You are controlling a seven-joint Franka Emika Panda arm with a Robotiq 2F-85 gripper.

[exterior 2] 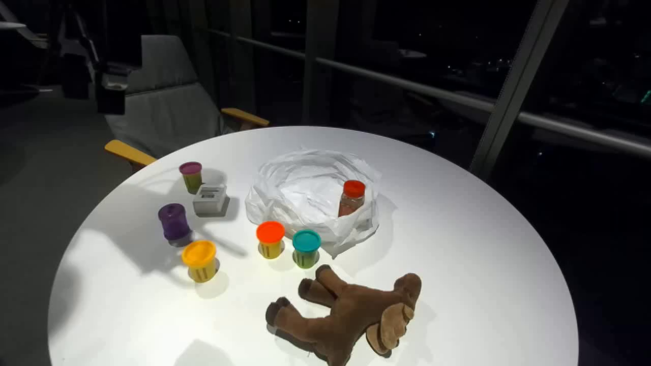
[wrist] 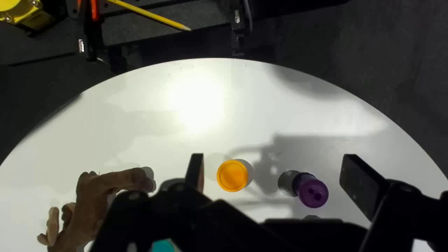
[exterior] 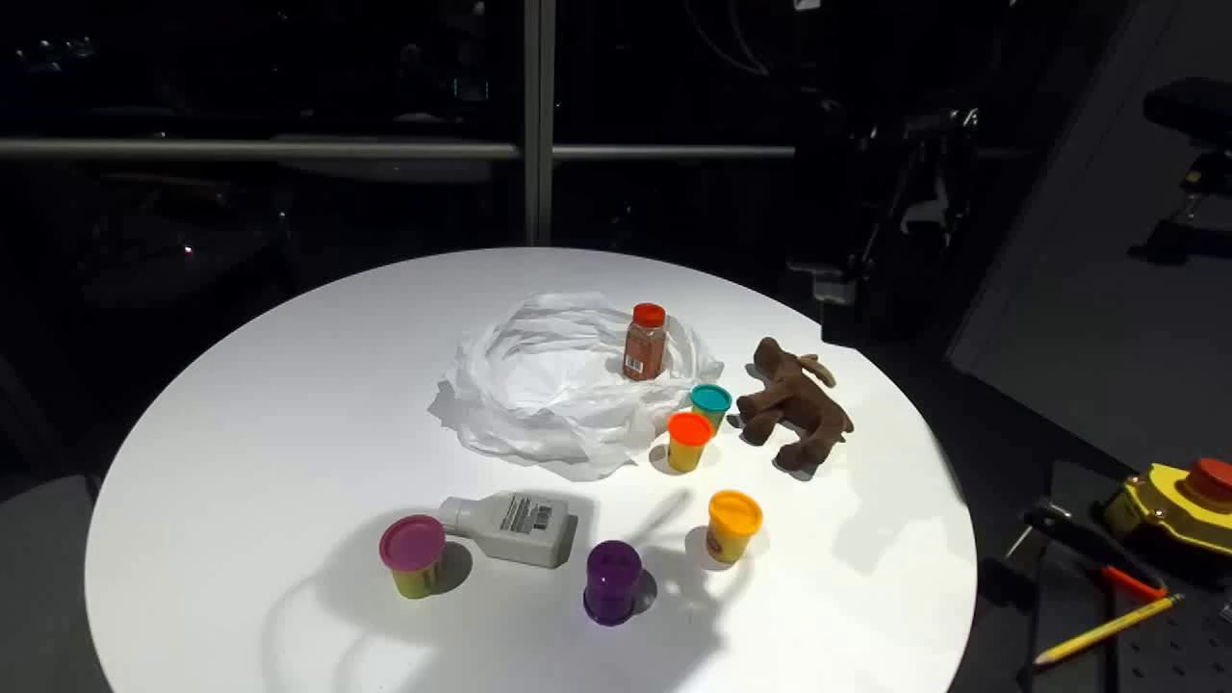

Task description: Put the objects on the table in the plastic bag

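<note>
The pincer (wrist: 271, 173) above the round white table (exterior: 289, 404), its fingers (wrist: 360, 185) spread wide and holding nothing. Below it, framed between the fingers in the wrist view, stand a yellow cup with an orange lid (wrist: 232, 175), closer to the finger at left, and a purple cup (wrist: 311, 192), closer to the finger at right. The step in hand is judged to be the pick-up of one of these. Done well, the pincer shifts until a single cup lies centred, since closing from here might sweep both together, then descends straight and grips the walls beneath the lid. Outside the finger at left lies the brown plush animal (wrist: 89, 206); under the pincer's body, mostly hidden, is the teal-lidded cup (wrist: 163, 246). Farther off, both exterior views show an orange-red-lidded cup (exterior 2: 270, 236) just beside the teal one and, past the purple cup, a white bottle (exterior: 520, 527) on its side and a pink-lidded cup (exterior: 414, 553). Farthest, beyond the teal-lidded cup, lies the plastic bag (exterior: 539, 428), its rim a loose ring with the red-capped bottle (exterior 2: 351, 198) upright inside. The carried cup should clear the thin folds, be lowered beside that bottle, and be released low.
</note>
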